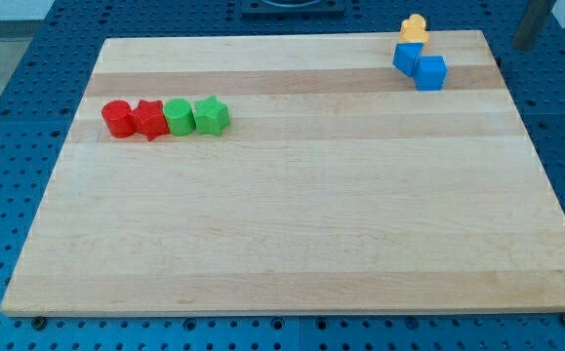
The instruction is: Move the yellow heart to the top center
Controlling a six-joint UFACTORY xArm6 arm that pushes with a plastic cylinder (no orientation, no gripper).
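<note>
The yellow heart (414, 28) sits at the board's top edge, toward the view's right. Just below it, touching or nearly touching, are two blue blocks: one (408, 57) directly under the heart and a blue cube (430, 72) lower right of that. A dark rod shows at the view's top right, off the board. Its lower end, my tip (522, 45), is right of the yellow heart and apart from every block.
A row of touching blocks lies at the view's left: a red cylinder (116, 118), a red star (149, 119), a green cylinder (178, 116) and a green star (211, 115). The wooden board (292, 214) lies on a blue perforated table.
</note>
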